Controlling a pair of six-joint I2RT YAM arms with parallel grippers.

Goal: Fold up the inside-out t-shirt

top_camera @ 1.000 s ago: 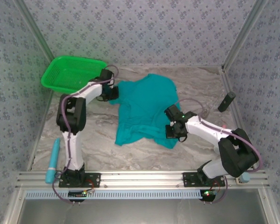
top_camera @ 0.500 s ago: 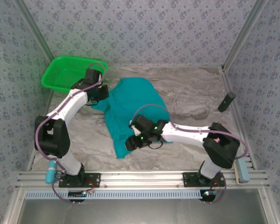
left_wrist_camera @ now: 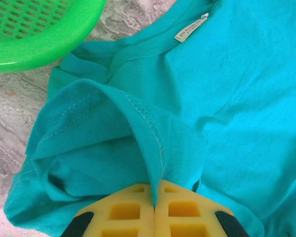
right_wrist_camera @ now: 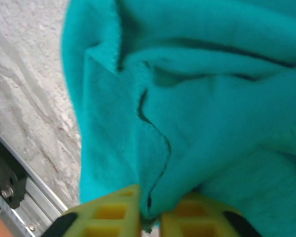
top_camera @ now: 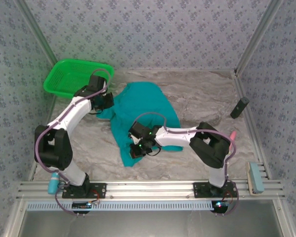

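My grey marbled surface carries a crumpled teal cloth t-shirt in the middle and a bright green plastic mesh basket far left.

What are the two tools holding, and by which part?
Both hold the teal t-shirt. The left tool pinches a stitched hem at its far left side. The right tool pinches a bunched fold near its near end.
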